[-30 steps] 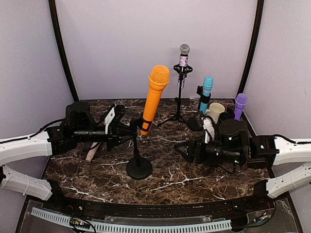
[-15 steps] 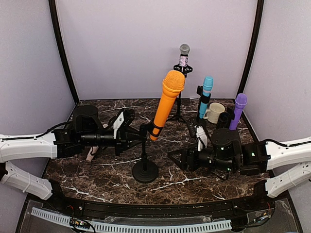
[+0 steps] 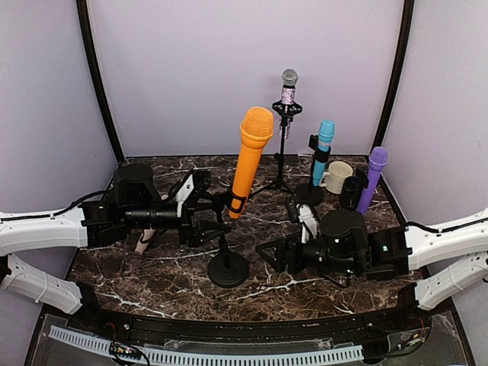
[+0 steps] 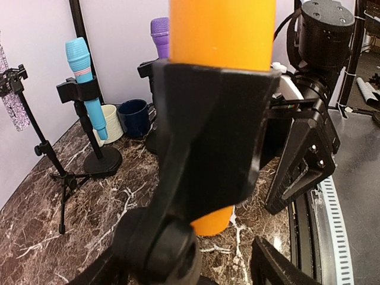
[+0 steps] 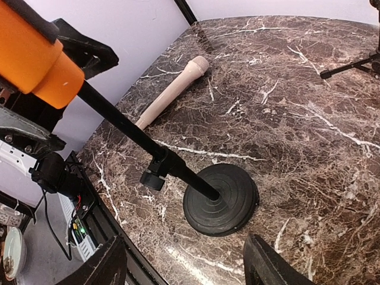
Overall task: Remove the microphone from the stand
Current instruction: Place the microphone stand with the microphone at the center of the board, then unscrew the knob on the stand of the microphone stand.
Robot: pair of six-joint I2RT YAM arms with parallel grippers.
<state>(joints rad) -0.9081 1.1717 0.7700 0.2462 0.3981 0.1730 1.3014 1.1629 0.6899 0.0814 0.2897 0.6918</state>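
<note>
Mic (image 3: 250,156) sits clipped in the stand (image 3: 223,242) — nothing removed yet. Left gripper (image 3: 216,215) spread around the clip (image 4: 214,136) (not clamping), right gripper (image 3: 265,254) spread near the base (image 5: 221,200), empty. Whole pull-out remains.

Robot lab test booth.
Plain lilac walls (image 3: 244,46) meet at black corner posts (image 3: 97,84) upper left and right; a marble-look table (image 3: 305,293) fills the middle, white-and-black arms (image 3: 38,232) reach in from both side edges, and a slotted cable duct (image 3: 206,355) runs along the bottom.
</note>
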